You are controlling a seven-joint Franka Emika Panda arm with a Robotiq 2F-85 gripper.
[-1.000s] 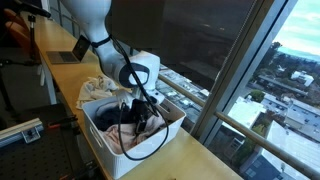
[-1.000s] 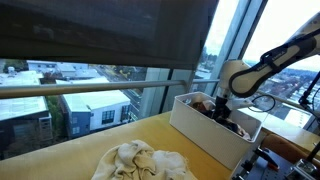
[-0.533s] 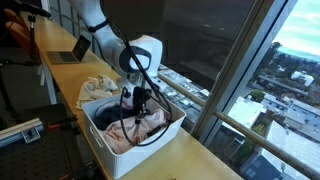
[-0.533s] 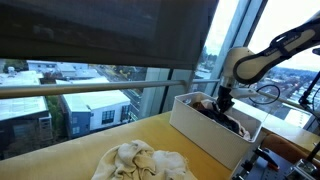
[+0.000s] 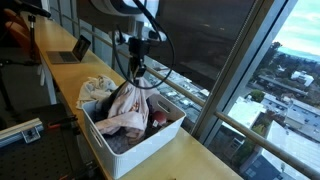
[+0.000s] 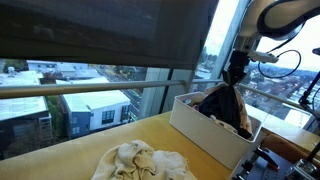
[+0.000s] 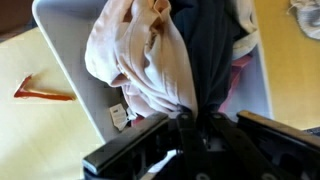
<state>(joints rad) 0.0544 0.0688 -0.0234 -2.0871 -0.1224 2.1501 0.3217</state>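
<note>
My gripper (image 5: 135, 66) hangs high over a white bin (image 5: 110, 155) and is shut on a bunch of clothes (image 5: 128, 103), a pale pink garment with a dark one, which drapes down from the jaws into the bin. In the other exterior view the gripper (image 6: 236, 72) holds the dark cloth (image 6: 224, 103) above the same bin (image 6: 195, 128). From the wrist, the pink and dark fabric (image 7: 170, 60) stretches away from the closed fingers (image 7: 150, 135), with the bin's wall (image 7: 75, 85) beneath. More laundry stays in the bin.
A crumpled pale cloth pile (image 6: 140, 161) lies on the wooden table (image 6: 70, 155) away from the bin. The same pile lies behind the bin, and a laptop (image 5: 75, 52) stands further back. Large windows run alongside the table. A red mark (image 7: 40, 92) shows on the tabletop.
The gripper closed on the clothes inside the bin and then rose well above it, pulling the pink and dark garments up with it.
</note>
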